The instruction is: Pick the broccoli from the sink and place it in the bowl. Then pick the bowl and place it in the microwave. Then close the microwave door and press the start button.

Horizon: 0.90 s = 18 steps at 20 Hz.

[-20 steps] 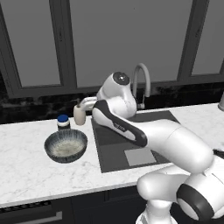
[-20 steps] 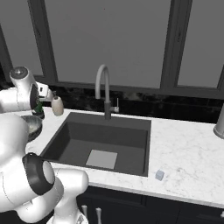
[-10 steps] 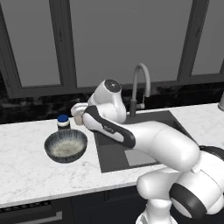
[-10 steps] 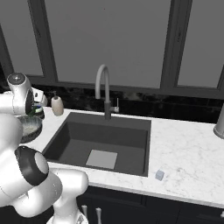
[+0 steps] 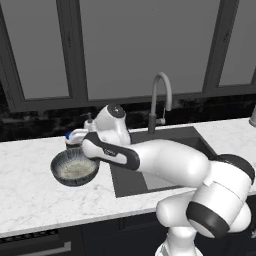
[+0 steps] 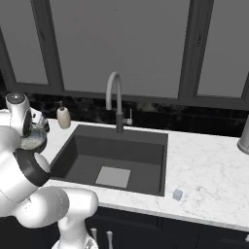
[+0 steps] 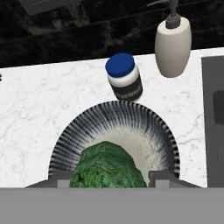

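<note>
In the hand view my gripper [image 7: 109, 178] is shut on the broccoli [image 7: 107, 168], a bright green lumpy floret between the two fingertips. It hangs just above the bowl [image 7: 70, 135], over the speckled whitish inside. The bowl [image 5: 75, 168] stands on the white counter left of the sink [image 5: 165, 150], with my arm reaching over it. From the right base view a part of the bowl [image 6: 35, 141] shows behind the arm, beside the dark sink [image 6: 112, 155]. The microwave and its door are out of view.
A blue-capped jar [image 7: 124, 78] and a beige soap dispenser [image 7: 173, 41] stand just behind the bowl by the black backsplash. The curved faucet [image 6: 114, 92] rises behind the sink. A small pale cube [image 6: 177, 194] lies on the counter right of the basin.
The arm has swung left from the sink side to above the bowl, carrying the broccoli with it. The bowl, jar and dispenser have stayed put.
</note>
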### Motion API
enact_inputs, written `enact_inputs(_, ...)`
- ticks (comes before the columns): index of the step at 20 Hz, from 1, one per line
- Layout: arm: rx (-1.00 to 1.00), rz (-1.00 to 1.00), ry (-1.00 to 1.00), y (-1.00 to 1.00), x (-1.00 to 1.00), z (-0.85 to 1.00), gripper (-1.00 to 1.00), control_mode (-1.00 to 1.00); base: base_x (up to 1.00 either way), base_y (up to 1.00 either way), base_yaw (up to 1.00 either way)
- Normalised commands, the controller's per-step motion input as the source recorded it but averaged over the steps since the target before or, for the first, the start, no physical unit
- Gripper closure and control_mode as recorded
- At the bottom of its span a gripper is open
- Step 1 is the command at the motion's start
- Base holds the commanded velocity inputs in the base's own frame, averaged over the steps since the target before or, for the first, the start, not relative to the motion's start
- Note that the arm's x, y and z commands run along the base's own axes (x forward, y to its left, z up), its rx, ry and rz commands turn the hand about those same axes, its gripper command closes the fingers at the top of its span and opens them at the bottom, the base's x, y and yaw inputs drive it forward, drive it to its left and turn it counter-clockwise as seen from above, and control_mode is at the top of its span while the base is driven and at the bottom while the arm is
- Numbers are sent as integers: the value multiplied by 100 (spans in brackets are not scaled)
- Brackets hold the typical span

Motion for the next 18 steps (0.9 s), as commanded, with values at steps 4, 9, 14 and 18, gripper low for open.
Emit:
enact_inputs(4,-8,0,21,21,2,0,100,-100,0,0,0)
enact_inputs(9,-10,0,8,11,3,-6,100,-100,0,0,0)
enact_inputs(14,-2,0,1,3,9,-32,100,-100,0,0,0)
enact_inputs(18,0,0,0,11,25,-38,100,-100,0,0,0)
